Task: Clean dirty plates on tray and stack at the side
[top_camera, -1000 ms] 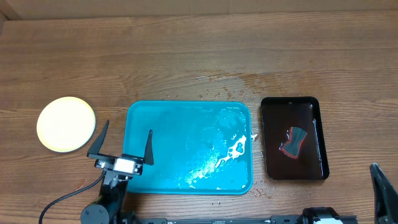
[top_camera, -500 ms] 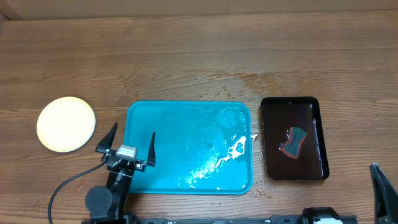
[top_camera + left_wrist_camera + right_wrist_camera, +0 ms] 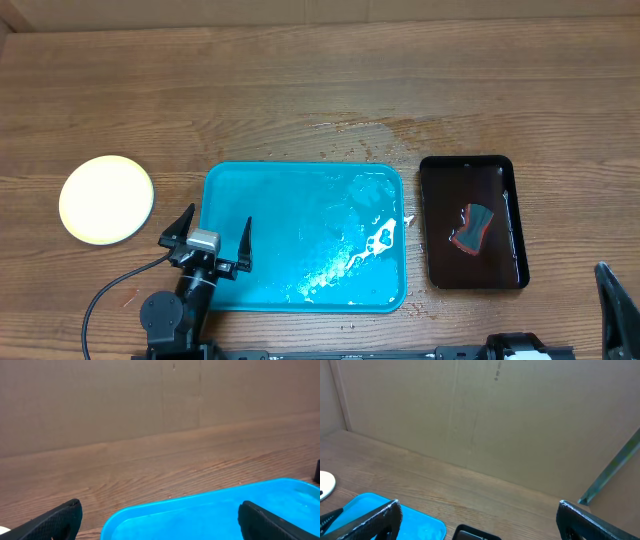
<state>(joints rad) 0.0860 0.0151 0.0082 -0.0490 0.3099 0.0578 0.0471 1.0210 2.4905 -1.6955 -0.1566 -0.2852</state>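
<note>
A pale yellow stack of plates [image 3: 106, 199] lies on the table left of the turquoise tray [image 3: 300, 200]; I cannot tell how many plates it holds, and its top looks clean. The tray holds no plates, only wet streaks and white foam. My left gripper [image 3: 214, 235] is open and empty, straddling the tray's front left rim [image 3: 150, 510]. My right gripper [image 3: 477, 520] is open and empty; only a fingertip [image 3: 612, 300] shows at the overhead view's bottom right. An edge of a plate [image 3: 326, 482] shows at the far left in the right wrist view.
A smaller black tray [image 3: 500, 180] stands right of the turquoise one, with a dark sponge edged in red [image 3: 472, 228] lying in it. Water spots [image 3: 370, 128] mark the wood behind the trays. A cardboard wall [image 3: 150, 395] closes the back.
My left gripper has moved a little right and toward the front edge, turning slightly, now over the tray's front left corner. The right arm and the plates have not moved.
</note>
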